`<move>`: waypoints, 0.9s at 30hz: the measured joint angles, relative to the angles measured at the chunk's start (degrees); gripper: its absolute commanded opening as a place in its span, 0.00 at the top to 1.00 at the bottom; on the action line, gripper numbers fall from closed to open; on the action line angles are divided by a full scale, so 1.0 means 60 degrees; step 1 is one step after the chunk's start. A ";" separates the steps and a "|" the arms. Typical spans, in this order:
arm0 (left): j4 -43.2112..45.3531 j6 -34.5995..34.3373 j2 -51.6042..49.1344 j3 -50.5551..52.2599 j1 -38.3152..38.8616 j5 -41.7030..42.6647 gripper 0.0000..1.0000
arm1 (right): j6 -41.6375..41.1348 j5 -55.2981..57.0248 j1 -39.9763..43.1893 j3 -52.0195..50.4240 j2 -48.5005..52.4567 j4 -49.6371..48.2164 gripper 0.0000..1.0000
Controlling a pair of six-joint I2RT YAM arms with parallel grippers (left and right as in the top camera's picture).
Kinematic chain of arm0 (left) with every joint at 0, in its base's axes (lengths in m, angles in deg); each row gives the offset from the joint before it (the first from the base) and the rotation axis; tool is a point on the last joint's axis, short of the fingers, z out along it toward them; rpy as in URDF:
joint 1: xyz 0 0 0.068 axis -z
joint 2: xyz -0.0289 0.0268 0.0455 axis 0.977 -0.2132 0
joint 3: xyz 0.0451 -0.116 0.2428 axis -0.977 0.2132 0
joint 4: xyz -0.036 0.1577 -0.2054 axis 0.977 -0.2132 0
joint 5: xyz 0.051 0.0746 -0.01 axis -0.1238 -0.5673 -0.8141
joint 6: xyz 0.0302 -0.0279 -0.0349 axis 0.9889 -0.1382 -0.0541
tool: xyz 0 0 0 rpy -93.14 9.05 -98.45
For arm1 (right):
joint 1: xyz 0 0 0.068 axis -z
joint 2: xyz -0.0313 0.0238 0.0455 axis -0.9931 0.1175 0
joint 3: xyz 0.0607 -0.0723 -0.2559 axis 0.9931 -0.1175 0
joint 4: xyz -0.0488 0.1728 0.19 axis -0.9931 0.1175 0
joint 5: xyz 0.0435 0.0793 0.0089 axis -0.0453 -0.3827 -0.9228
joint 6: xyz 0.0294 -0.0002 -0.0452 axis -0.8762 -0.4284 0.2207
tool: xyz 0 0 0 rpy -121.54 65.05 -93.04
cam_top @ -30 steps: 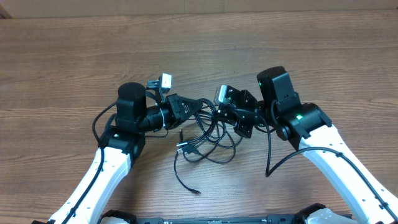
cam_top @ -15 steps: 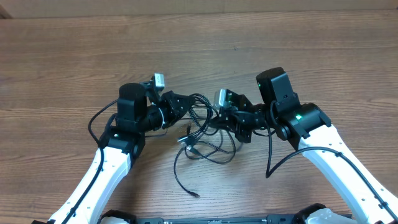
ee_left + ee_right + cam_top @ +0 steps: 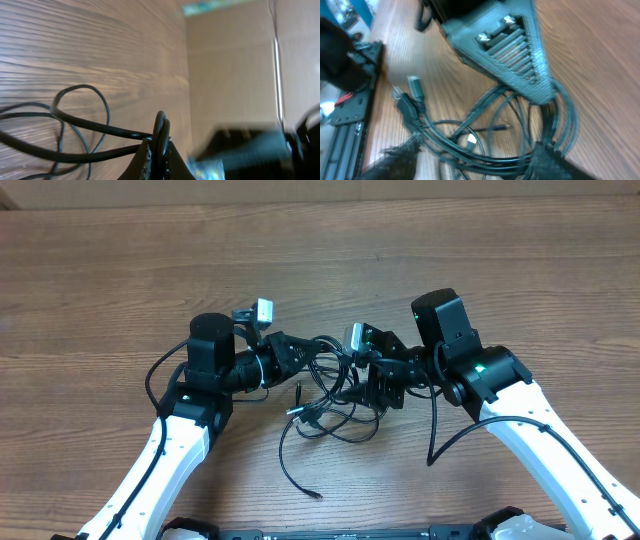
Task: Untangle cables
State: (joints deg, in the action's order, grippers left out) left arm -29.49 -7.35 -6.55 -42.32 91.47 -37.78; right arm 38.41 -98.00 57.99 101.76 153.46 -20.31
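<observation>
Black cables [image 3: 335,405] hang in a knotted clump above the wooden table [image 3: 500,260], right between my two arms. My left gripper [image 3: 303,350] is pinched tight on a couple of strands at the clump's upper left side. My right gripper [image 3: 385,387] is spread wide and grips nothing. The strands run across the gap between its fingers [image 3: 402,160], high above the table. That makes my right arm the near one for the next grab.

The strands there run mostly side to side, from my left gripper over toward my right one. I think I should close on just one strand, then pull to the right, away from my left gripper. There is lots of bare wood on that side and at the far edge. One loose end [image 3: 298,478] trails toward me, and two small plugs [image 3: 410,97] stick out of the knot.
</observation>
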 measured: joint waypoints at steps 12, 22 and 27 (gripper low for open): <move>0.0565 0.0856 0.0000 0.0000 0.0000 0.1446 0.96 | 0.0022 0.1457 -0.0004 0.0000 0.0000 -0.0091 0.55; 0.0874 0.0860 0.0000 0.0000 0.0000 0.1741 0.96 | -0.0073 0.1683 0.0018 0.0000 0.0000 -0.0135 0.96; 0.0867 0.0852 0.0000 0.0000 0.0000 0.1763 0.96 | -0.0142 0.1778 0.0025 0.0000 0.0000 -0.0146 0.96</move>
State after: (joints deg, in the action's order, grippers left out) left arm -24.28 -2.23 -6.55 -42.32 91.47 -27.21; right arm 37.56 -87.33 58.15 101.76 153.46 -21.18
